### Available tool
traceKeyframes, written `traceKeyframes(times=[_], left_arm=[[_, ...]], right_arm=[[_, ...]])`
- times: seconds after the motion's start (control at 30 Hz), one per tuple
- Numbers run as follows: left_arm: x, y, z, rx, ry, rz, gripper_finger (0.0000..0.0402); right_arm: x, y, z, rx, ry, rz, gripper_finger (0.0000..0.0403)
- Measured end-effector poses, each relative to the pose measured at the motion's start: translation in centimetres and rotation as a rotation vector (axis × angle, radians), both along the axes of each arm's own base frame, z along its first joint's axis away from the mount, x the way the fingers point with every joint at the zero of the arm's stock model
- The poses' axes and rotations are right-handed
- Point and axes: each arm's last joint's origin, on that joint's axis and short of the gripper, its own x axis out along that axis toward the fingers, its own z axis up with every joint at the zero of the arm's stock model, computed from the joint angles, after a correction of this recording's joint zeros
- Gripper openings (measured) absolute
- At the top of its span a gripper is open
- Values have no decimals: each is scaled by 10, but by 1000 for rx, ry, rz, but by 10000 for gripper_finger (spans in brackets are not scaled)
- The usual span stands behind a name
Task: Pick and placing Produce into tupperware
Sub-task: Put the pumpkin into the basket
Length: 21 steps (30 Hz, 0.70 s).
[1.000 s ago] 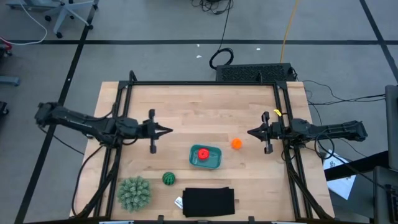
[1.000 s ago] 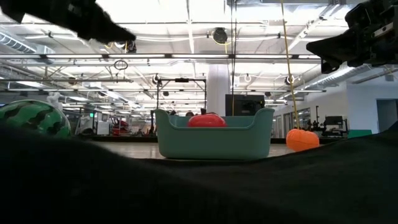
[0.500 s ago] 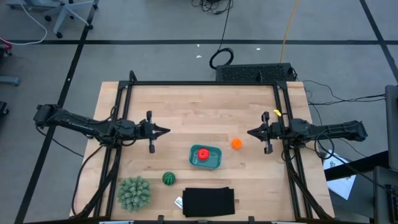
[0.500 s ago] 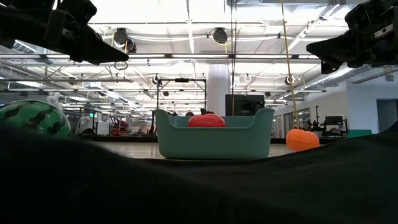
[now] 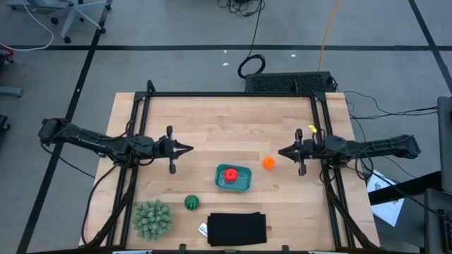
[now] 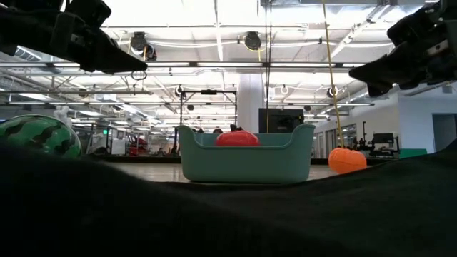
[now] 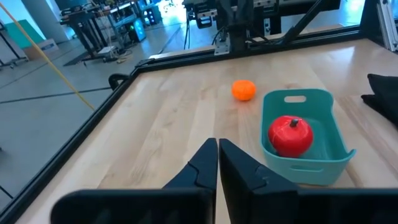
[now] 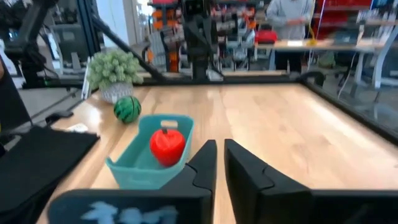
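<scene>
Bare table [image 5: 226, 120] lies open behind the tupperware [image 5: 234, 178]; black mat [image 5: 237, 229] and spiky ball [image 5: 152, 219] crowd its front.

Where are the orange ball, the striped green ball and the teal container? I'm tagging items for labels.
orange ball [image 5: 268, 163], high view, middle of its top.
striped green ball [image 5: 191, 202], high view, middle of its top.
teal container [image 6: 246, 165], low view, middle of its near wall.
</scene>
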Motion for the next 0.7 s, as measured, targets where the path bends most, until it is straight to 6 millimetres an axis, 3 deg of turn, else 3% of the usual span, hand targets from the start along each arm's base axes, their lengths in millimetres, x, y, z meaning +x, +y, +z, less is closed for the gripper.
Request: traceKeyframes(times=[0.37,0.7], left_arm=[[0,0,-1,42,13,-11,21],[-1,0,-2,43,35,-11,21]], right_arm=[[17,-1,23,-6,69,-51,64],[47,0,75,-5,77,-59,45]])
